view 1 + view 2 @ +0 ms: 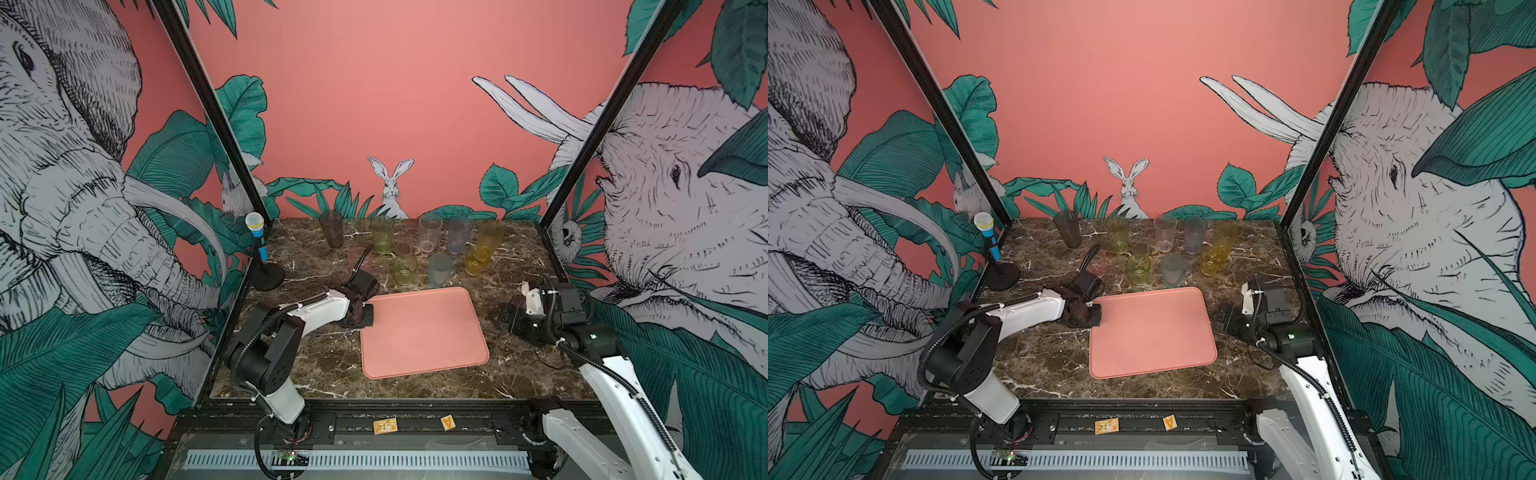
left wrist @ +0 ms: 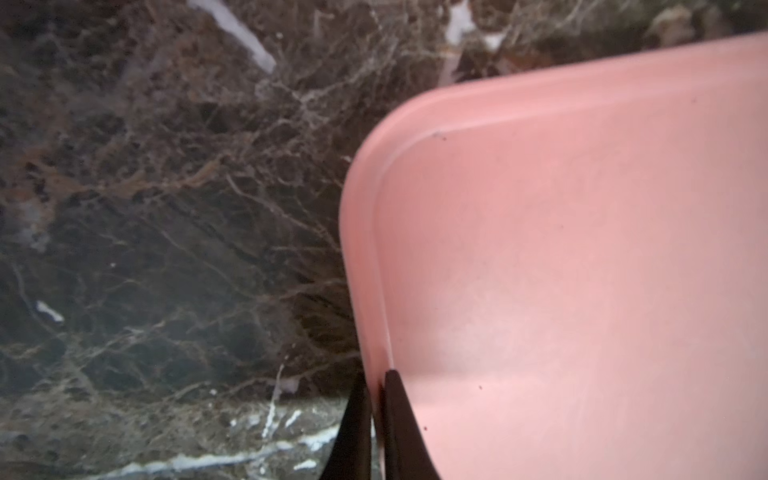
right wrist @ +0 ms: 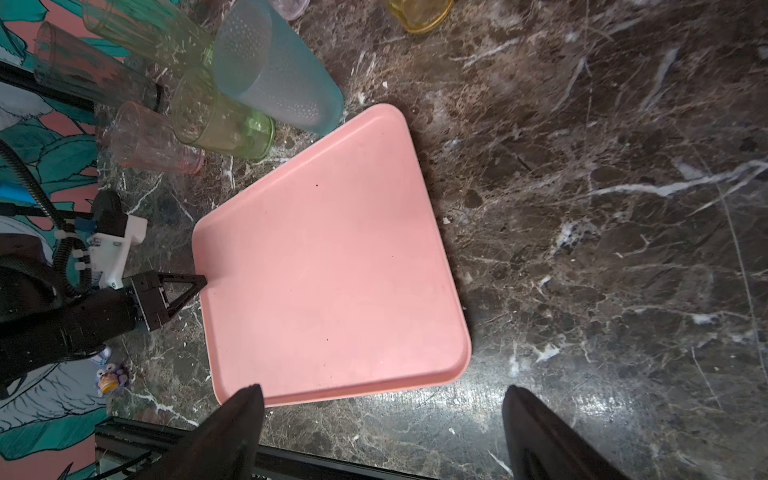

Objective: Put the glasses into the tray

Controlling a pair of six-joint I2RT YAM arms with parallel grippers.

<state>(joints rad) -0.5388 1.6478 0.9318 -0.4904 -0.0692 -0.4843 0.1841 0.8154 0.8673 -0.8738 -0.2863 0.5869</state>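
1. The tray (image 1: 424,332) holds nothing yet. Its pink floor is bare in both top views, and it sits on the bench (image 1: 316,357) near the middle.
2. The glasses (image 1: 440,270) all stand upright on the bench behind the tray, toward the back wall. Eight show plainly in a top view. A ninth, the pink glass (image 3: 149,139), is half hidden there by the left arm's cable.
3. The left claw (image 2: 376,386) is pinched narrow on the tray's rim, close to its far left corner, with one finger inside the rim and one outside.
4. The right claw (image 3: 383,390) is spread wide and holds nothing. It hovers well above the bench, just beside the tray's right edge.
5. My judgement is that the task is at its very start and every glass has yet to be moved. The pinch on the rim looks like steadying or shifting the tray.
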